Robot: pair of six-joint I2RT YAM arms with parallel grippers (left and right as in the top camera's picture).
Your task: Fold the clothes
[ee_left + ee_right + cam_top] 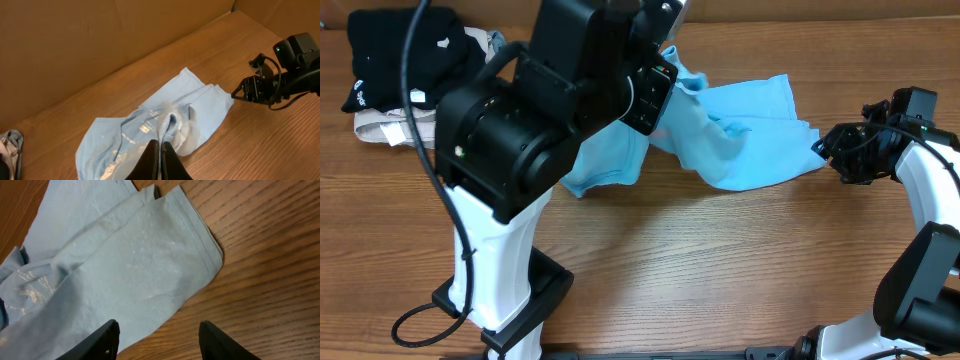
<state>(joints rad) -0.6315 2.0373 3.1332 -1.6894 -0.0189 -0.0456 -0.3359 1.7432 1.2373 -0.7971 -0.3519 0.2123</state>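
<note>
A light sky-blue T-shirt [750, 135] lies crumpled across the back of the wooden worktop [720, 270]. Seen from overhead, its long axis runs left to right, with a hemmed end pointing at the right arm. The left fingers [160, 150] are clamped together on a raised bunch of fabric near its middle. The right fingers [111, 332] hover apart over the hemmed corner. White print shows faintly through the thin cloth.

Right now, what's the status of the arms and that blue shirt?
Left gripper shut on blue T-shirt, crumpled, unfolded. Right gripper open at its edge, holding nothing. Black garment, beige garment off to the side.
</note>
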